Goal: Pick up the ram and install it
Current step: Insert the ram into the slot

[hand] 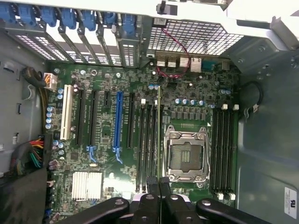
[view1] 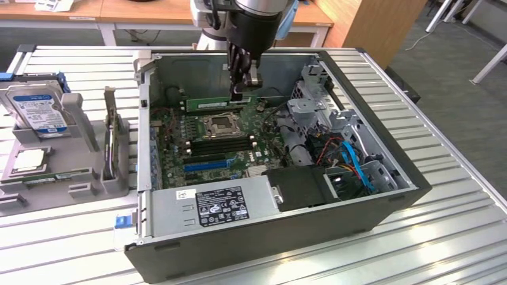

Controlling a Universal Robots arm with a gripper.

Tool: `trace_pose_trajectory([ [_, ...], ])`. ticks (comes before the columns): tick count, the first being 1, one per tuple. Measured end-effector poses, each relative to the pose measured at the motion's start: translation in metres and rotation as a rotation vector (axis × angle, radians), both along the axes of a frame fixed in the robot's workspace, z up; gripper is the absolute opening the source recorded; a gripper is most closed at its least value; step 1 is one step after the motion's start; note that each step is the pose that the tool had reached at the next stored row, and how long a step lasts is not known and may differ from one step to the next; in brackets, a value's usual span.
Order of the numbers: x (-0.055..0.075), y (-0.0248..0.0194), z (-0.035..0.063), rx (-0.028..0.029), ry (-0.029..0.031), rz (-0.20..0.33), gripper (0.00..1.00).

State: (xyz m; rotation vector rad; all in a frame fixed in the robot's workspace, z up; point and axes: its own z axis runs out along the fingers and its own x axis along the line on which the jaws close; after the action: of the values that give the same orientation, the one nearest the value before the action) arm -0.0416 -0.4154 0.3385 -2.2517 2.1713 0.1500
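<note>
We see the claw [view1: 240,89] reaching down into an open computer case [view1: 317,237] that lies on its side on the slatted metal tabletop [view1: 443,225]. Its fingers are closed tight on the ram [view1: 214,105], a long green stick held on edge with its length running across the case. The claw grips it towards the end on the exterior view's right. The stick hangs high over the motherboard [view1: 237,157], between the square processor socket [view1: 219,124] and the bank of slots nearer the exterior view's camera. Its lower edge is clear of the board. In the wrist view we see the ram [hand: 160,130] as a thin line running out from the claw [hand: 159,184], between the socket [hand: 185,151] and a bank of long black slots [hand: 147,140]. Those slots [view1: 222,144] lie on the near side of the socket. On the exterior view's left, well apart from the case, a hard drive [view1: 35,107] with a blue label leans in a grey holder [view1: 79,190].
</note>
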Motion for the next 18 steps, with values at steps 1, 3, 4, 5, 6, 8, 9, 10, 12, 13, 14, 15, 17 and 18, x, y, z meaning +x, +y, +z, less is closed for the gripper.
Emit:
trace_pose_trajectory([
  [1,0.0,0.0,0.0,-0.0001,0.0,0.0,0.12],
  [3,0.0,0.0,0.0,-0.0001,0.0,0.0,0.12],
  [4,0.0,0.0,0.0,-0.0001,0.0,0.0,0.12],
  [5,0.0,0.0,0.0,-0.0001,0.0001,0.0,0.12],
  [6,0.0,0.0,0.0001,-0.0002,0.0001,-0.001,0.12],
  [8,0.0001,0.0,0.0001,-0.0002,0.0004,-0.007,0.12],
  [9,0.0001,-0.0001,0.0001,-0.0002,0.0005,-0.01,0.12],
  [10,0.0002,-0.0001,0.0001,-0.0002,0.0005,-0.014,0.12],
  [12,0.0003,-0.0001,0.0,-0.0001,0.0008,-0.019,0.12],
  [13,0.0003,-0.0001,0.0,-0.0001,0.0009,-0.022,0.12],
  [14,0.0003,-0.0001,0.0,-0.0001,0.001,-0.025,0.12],
  [15,0.0003,-0.0001,0.0,-0.0002,0.001,-0.026,0.12],
  [17,0.0003,-0.0001,0.0,-0.0002,0.0011,-0.027,0.12],
  [18,0.0003,-0.0001,0.0,-0.0003,0.0011,-0.027,0.12],
])
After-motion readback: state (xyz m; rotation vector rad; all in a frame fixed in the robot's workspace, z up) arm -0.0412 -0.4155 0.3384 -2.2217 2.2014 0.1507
